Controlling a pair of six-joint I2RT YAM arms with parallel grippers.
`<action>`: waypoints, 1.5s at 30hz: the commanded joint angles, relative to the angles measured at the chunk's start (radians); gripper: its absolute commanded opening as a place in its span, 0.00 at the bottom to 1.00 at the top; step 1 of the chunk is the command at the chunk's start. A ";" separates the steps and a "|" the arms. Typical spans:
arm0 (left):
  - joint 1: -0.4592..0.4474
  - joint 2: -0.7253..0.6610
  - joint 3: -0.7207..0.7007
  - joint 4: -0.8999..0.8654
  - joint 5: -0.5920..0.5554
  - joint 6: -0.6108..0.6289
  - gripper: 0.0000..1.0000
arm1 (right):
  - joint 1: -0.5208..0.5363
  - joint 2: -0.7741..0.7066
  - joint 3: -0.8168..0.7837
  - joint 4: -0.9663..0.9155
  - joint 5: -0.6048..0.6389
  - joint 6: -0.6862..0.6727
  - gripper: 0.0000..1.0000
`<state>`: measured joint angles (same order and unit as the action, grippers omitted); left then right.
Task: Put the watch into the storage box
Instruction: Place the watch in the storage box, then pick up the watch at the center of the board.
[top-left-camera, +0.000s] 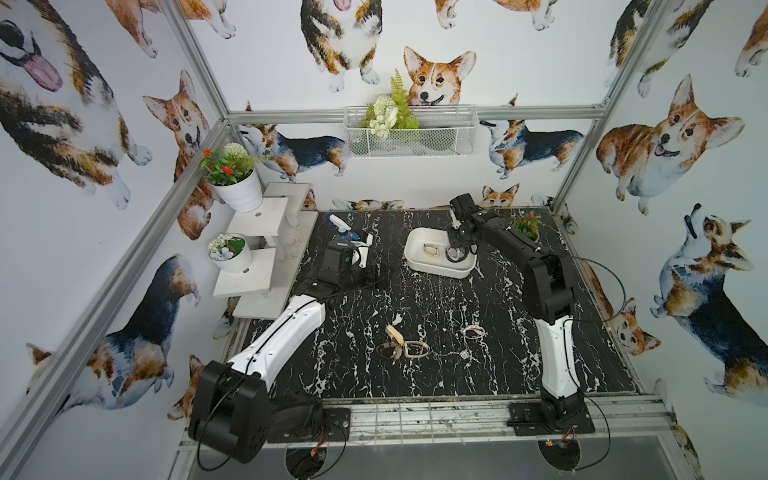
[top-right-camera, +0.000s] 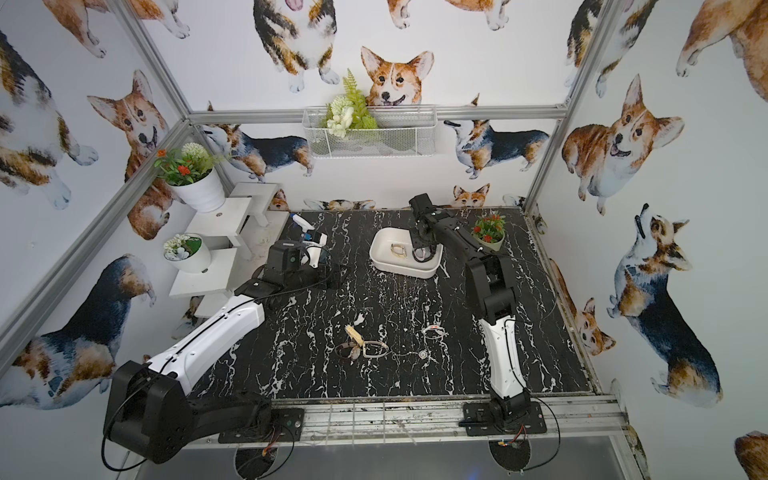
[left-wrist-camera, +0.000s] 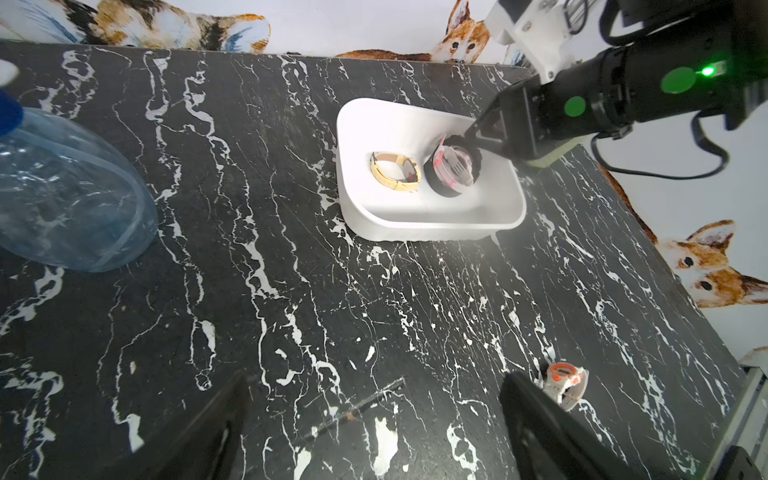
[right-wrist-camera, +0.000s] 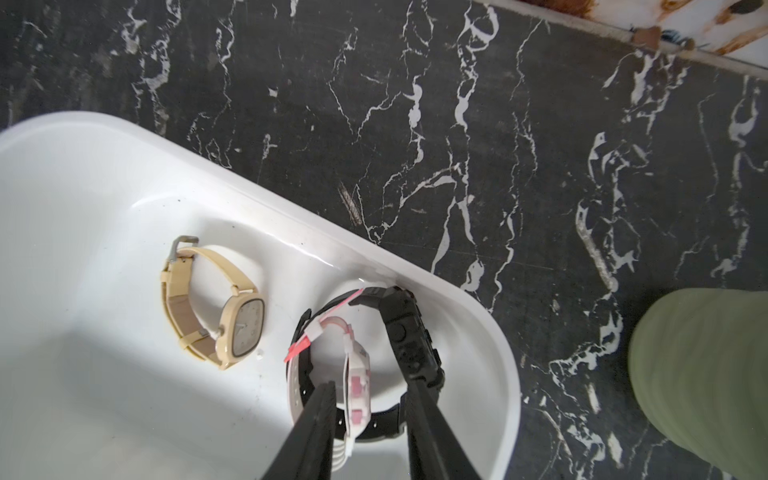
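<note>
Now at release, I judge: right gripper (right-wrist-camera: 370, 428) fingers parted over the chunky black plastic watch (right-wrist-camera: 409, 332), which rests inside the white rounded plastic storage box (right-wrist-camera: 257, 199), far centre. My left gripper (left-wrist-camera: 376, 386) is spread wide, idle. Next I lift straight up, snagging nothing.

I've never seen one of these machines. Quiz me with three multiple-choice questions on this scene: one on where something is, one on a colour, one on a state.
1. Where does the beige watch lie?
A) in the storage box
B) on the white shelf
C) in the wire basket

2. What colour is the watch under the right end effector?
A) green
B) black
C) blue

3. How is the left end effector?
A) shut on a bottle
B) shut on a watch
C) open, holding nothing

Answers:
1 A, it lies on the box's white floor.
2 B, the black watch sits below the parted fingers.
3 C, its fingers stand wide apart with nothing between.
</note>
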<state>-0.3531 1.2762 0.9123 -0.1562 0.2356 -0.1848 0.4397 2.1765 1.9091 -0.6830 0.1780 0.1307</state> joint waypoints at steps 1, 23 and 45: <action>0.003 -0.013 0.009 -0.011 -0.090 -0.010 1.00 | 0.028 -0.080 -0.044 0.043 -0.068 -0.034 0.40; 0.146 -0.031 -0.029 -0.046 -0.300 -0.176 1.00 | 0.523 -0.493 -0.694 0.328 -0.293 0.004 0.51; 0.149 -0.031 -0.035 -0.040 -0.305 -0.176 1.00 | 0.677 -0.261 -0.581 0.275 -0.140 0.039 0.46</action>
<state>-0.2066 1.2499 0.8806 -0.2058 -0.0708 -0.3588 1.1130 1.9022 1.3151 -0.3931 0.0055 0.1608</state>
